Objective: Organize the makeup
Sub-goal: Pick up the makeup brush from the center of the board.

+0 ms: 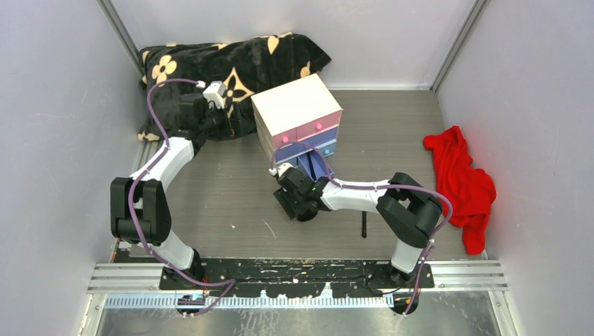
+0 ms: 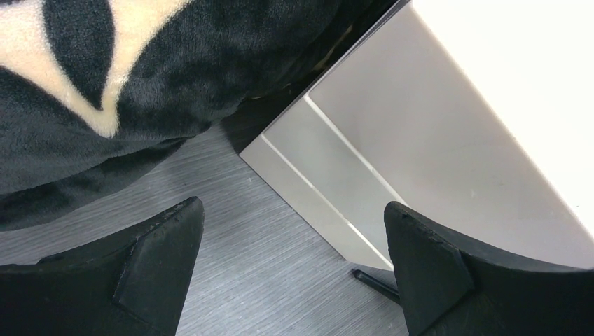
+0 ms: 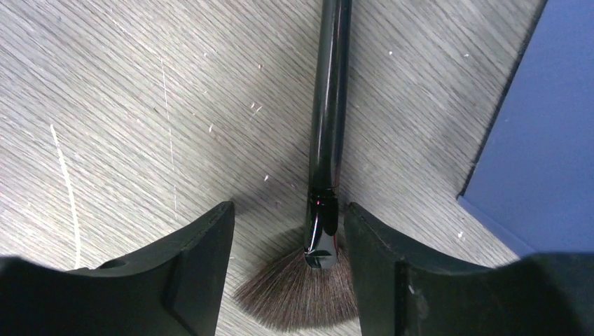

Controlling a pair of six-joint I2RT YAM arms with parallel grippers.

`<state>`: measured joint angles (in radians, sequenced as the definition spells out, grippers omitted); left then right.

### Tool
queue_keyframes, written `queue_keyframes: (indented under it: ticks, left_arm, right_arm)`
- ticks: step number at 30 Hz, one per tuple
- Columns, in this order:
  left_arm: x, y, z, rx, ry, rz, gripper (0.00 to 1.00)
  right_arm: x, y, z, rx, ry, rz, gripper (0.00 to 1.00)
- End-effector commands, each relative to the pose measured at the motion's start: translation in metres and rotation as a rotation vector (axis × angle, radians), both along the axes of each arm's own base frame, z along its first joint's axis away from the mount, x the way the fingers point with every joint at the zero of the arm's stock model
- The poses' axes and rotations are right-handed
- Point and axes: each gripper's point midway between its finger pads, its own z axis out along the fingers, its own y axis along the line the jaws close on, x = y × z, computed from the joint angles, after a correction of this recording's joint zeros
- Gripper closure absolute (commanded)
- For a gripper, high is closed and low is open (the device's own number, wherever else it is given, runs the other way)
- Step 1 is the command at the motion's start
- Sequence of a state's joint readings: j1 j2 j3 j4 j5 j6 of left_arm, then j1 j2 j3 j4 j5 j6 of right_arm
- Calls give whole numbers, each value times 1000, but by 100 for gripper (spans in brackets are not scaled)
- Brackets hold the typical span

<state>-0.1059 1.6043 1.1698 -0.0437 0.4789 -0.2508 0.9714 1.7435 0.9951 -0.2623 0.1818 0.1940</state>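
Observation:
A black-handled fan brush (image 3: 326,140) lies flat on the table, bristles toward the camera. My right gripper (image 3: 288,208) is open and low over it. The brush's ferrule sits between the fingers, close to the right finger (image 3: 378,266). In the top view the right gripper (image 1: 288,196) is just in front of the cream box (image 1: 294,105) and hides the brush. My left gripper (image 2: 293,206) is open and empty beside the box's left wall (image 2: 420,140); it also shows in the top view (image 1: 223,124). The brush's handle end (image 2: 375,282) lies by the box's corner. A thin black stick (image 1: 363,225) lies on the table.
A blue drawer (image 1: 315,164) stands pulled out of the box's bottom row; it also shows at the right of the right wrist view (image 3: 546,140). A black floral cloth (image 1: 231,63) is heaped at the back left. A red cloth (image 1: 462,182) lies at the right.

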Motion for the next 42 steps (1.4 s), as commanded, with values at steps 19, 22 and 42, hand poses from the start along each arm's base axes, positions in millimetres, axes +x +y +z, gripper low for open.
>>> queue_keyframes:
  ticks: [19, 22, 42]
  left_arm:
    - [-3, 2, 31, 20, -103, -2, 0]
    - [-3, 2, 34, 18, -109, -4, 0]
    - [-6, -1, 51, -15, -143, -9, 0]
  right_arm:
    - [-21, -48, -28, -152, 147, -61, 72]
    - [-24, -50, -28, -159, 157, -70, 93]
    - [2, -71, 140, 62, 137, -116, 99]
